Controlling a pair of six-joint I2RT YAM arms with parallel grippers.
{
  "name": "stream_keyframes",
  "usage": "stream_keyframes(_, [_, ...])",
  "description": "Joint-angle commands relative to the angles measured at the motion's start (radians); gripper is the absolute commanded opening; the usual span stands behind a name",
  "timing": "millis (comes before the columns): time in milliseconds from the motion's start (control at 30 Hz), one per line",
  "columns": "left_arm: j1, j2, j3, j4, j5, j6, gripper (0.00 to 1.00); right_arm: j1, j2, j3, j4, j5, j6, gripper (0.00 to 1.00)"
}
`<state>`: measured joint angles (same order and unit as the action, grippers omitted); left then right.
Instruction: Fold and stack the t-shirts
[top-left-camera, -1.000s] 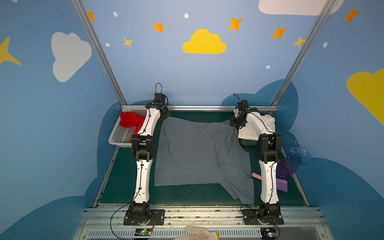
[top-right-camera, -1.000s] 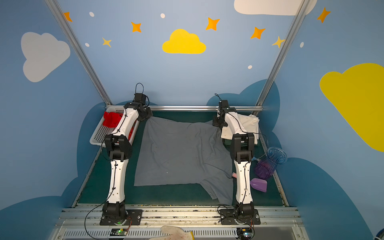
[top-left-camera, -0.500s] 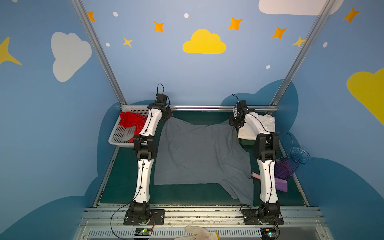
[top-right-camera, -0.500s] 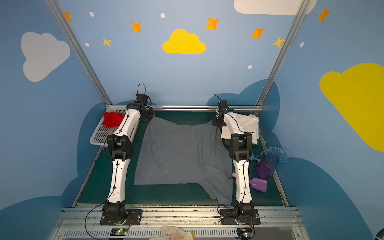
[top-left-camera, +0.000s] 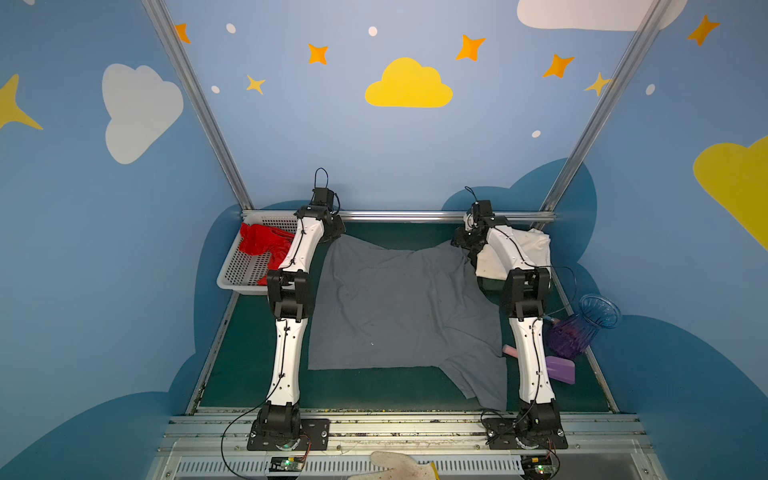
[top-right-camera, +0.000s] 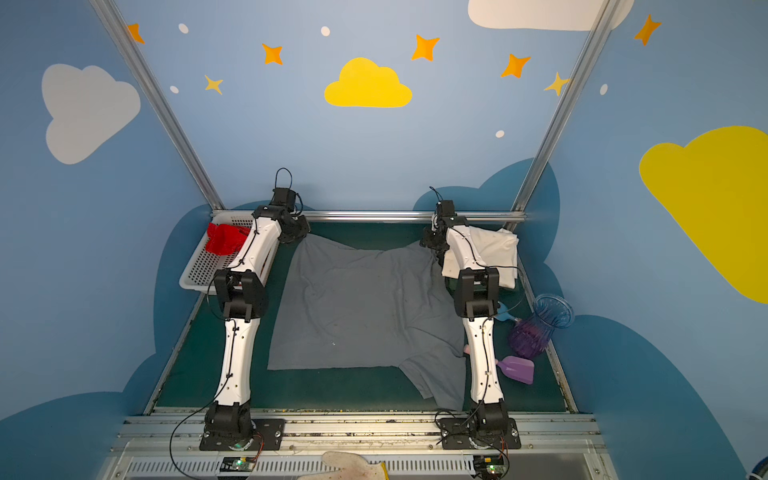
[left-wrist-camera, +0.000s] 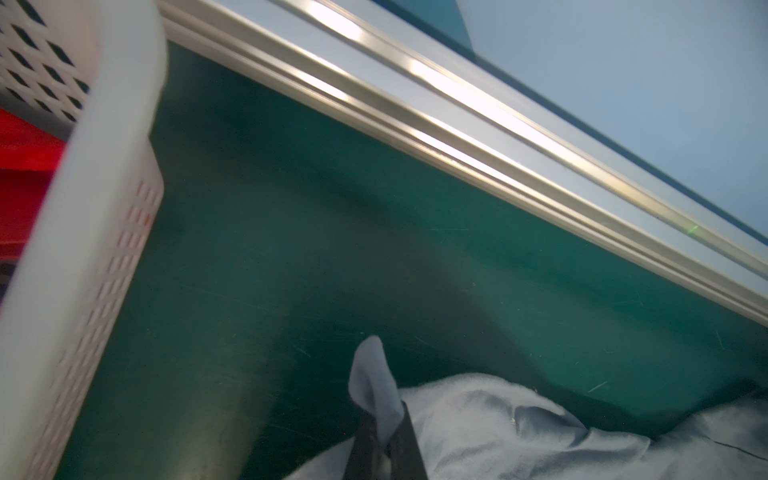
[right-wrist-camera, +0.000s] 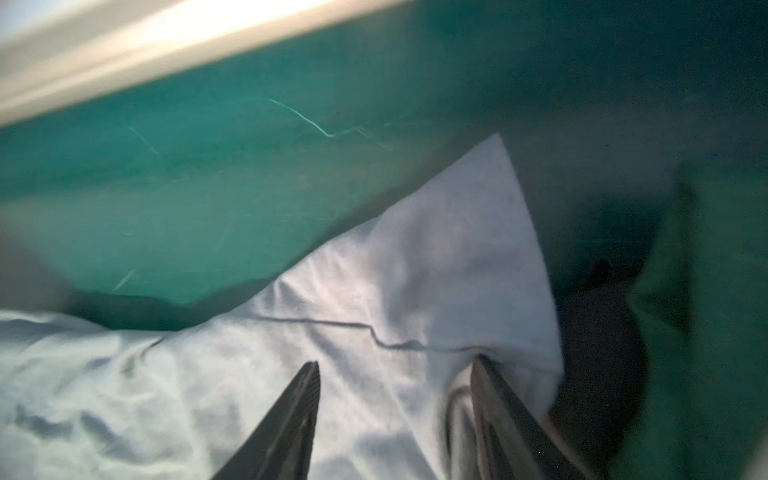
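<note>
The slate grey t-shirt (top-left-camera: 399, 307) (top-right-camera: 361, 307) lies spread on the green mat between my arms in both top views. My left gripper (left-wrist-camera: 384, 415) is shut on the shirt's far left corner, and a flap of grey cloth sticks up between its fingers. My right gripper (right-wrist-camera: 397, 360) stands open over the far right corner (right-wrist-camera: 465, 232), which lies flat on the mat. The cream-white t-shirt (top-left-camera: 528, 253) (top-right-camera: 494, 253) lies folded at the far right, partly behind my right arm. The bright red t-shirt (top-left-camera: 262, 245) (top-right-camera: 224, 239) sits crumpled in the basket.
The white perforated basket (top-left-camera: 241, 274) (left-wrist-camera: 95, 232) stands at the far left, close to my left gripper. A metal rail (top-left-camera: 399, 215) bounds the back. A blue-purple vase (top-left-camera: 582, 328) and a purple scoop (top-left-camera: 561, 370) lie at the right, outside my right arm.
My right gripper has opened and let go of the grey shirt's far right corner. Both grippers moved a little toward each other.
</note>
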<state>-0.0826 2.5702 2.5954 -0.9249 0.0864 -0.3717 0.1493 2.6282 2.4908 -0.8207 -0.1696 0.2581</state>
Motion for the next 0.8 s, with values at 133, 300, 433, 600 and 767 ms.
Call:
stream_keyframes(133, [-0.014, 0.022, 0.006, -0.01, 0.01, 0.002, 0.04, 0.001, 0.041, 0.023, -0.006, 0.024, 0.023, 0.57])
stream_keyframes(300, [-0.014, 0.022, 0.006, -0.025, -0.004, 0.02, 0.04, -0.004, 0.051, 0.042, 0.025, 0.052, 0.012, 0.58])
stream_keyframes(433, [-0.003, 0.013, 0.002, -0.031, -0.011, 0.025, 0.04, -0.008, 0.059, 0.059, 0.039, 0.078, 0.011, 0.59])
stream_keyframes(600, [0.007, 0.013, 0.0, -0.026, -0.002, 0.017, 0.04, -0.012, 0.076, 0.066, 0.061, 0.077, 0.024, 0.59])
stream_keyframes(767, [0.008, 0.015, 0.0, -0.023, 0.01, 0.007, 0.04, -0.016, 0.096, 0.083, 0.055, 0.071, 0.019, 0.56])
